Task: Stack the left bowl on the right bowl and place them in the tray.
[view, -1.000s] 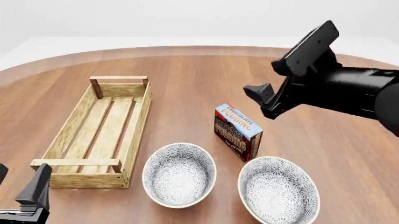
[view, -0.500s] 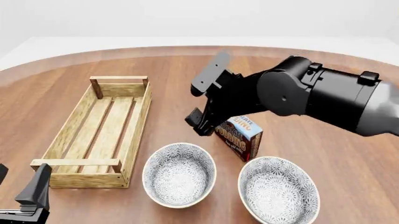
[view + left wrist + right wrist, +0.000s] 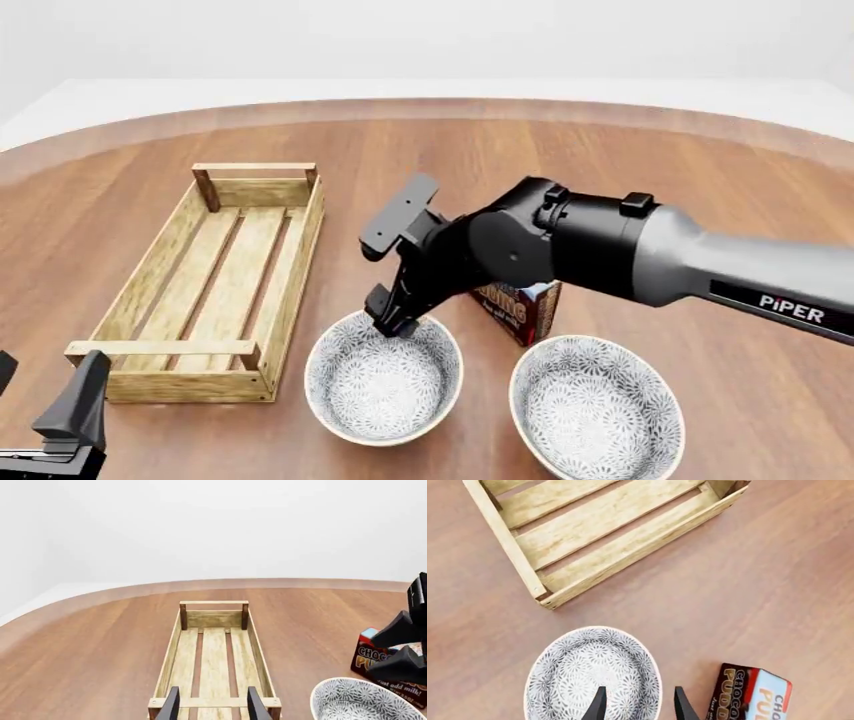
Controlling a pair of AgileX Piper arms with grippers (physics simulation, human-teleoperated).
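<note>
The left bowl, white with a grey pattern, sits beside the tray, a long light-wood crate. The right bowl stands apart from it, further right. My right gripper hangs open at the left bowl's far rim. In the right wrist view that bowl has its rim between the gripper's spread fingers. My left gripper stays low at the front left, open and empty. In the left wrist view, this gripper faces the tray's near end.
A blue-and-brown chocolate pudding box stands just behind the two bowls, partly hidden by the right arm. It also shows in the right wrist view as the pudding box beside the bowl. The round wooden table's far edge curves behind.
The right arm has swung from high at the far right, down and leftward past the pudding box, to the left bowl's far rim. The left arm and both bowls have not moved.
</note>
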